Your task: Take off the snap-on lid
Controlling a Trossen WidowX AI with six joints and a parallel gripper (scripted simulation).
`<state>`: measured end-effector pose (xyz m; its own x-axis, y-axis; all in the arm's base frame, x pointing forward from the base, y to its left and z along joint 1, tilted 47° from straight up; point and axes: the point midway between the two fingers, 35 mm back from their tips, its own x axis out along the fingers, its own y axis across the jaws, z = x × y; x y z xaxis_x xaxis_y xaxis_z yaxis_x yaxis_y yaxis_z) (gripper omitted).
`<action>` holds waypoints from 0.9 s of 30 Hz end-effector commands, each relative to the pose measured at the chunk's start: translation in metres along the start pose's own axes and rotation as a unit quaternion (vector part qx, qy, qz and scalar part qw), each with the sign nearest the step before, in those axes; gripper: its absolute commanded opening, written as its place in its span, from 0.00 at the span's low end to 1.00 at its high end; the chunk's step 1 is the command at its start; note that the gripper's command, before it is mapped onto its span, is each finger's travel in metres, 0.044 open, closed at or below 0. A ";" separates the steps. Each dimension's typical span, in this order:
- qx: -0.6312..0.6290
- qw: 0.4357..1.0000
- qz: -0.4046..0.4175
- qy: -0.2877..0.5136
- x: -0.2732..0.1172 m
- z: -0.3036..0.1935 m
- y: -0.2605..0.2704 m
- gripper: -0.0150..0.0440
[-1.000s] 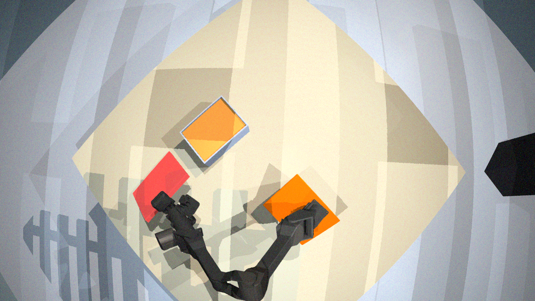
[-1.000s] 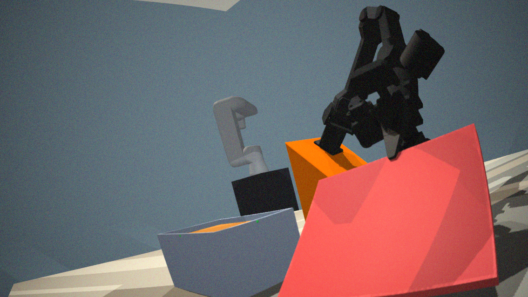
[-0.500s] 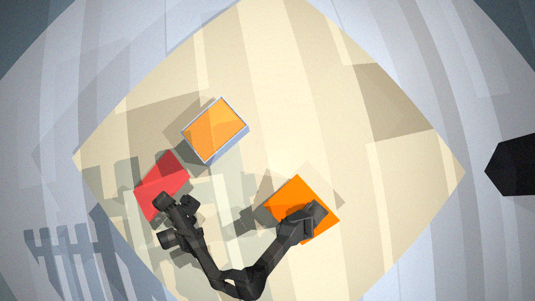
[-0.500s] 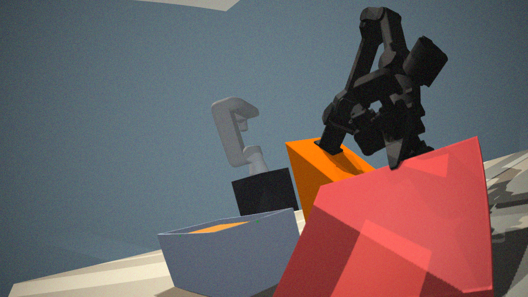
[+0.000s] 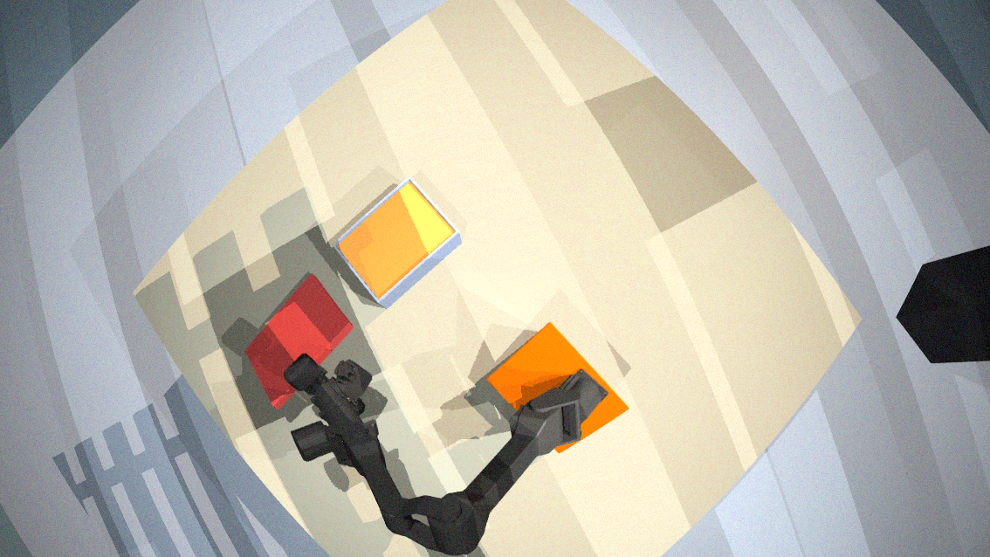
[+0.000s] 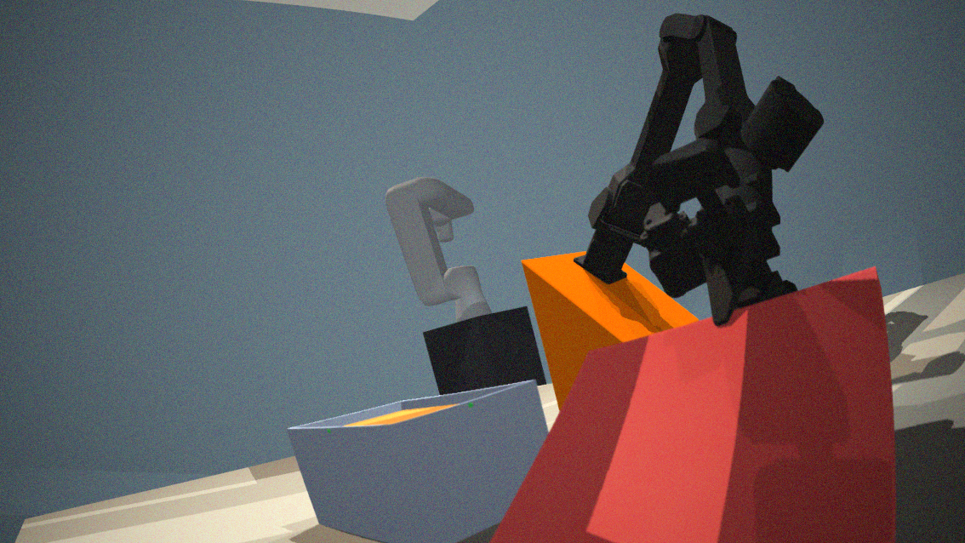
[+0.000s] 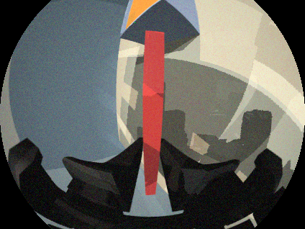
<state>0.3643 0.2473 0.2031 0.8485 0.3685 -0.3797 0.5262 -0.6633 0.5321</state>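
The storage box [image 5: 423, 275] [image 6: 425, 472] [image 7: 176, 23] is blue-grey, stands upright without its lid and shows an orange inside. The red lid [image 5: 321, 308] [image 6: 681, 418] [image 7: 153, 119] is apart from the box, on its arm side. It is tilted steeply, with one broad face towards the exterior camera, and appears as a narrow strip in the wrist view. My gripper [image 7: 151, 142] [image 6: 723, 316] is shut on the lid's upper edge, with one finger on each side. The lid's lowest edge is cut off in the exterior view, so I cannot tell whether it touches the table.
My arm stands on an orange block [image 5: 543, 356] [image 6: 563, 323], to the right of the lid in the top view. A black block [image 5: 952, 312] [image 6: 482, 354] with a grey arm [image 6: 411, 242] stands farther off. Striped shadows cross the pale table [image 5: 525, 180].
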 end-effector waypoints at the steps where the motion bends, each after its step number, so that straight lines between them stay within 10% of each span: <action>1: -0.001 1.000 -0.020 -0.015 0.010 0.012 -0.016 0.25; 27: 0.000 1.000 -0.021 -0.015 0.022 0.013 -0.033 0.25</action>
<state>0.3661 0.2637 0.1820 0.8418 0.3682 -0.3947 0.5358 -0.6585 0.5285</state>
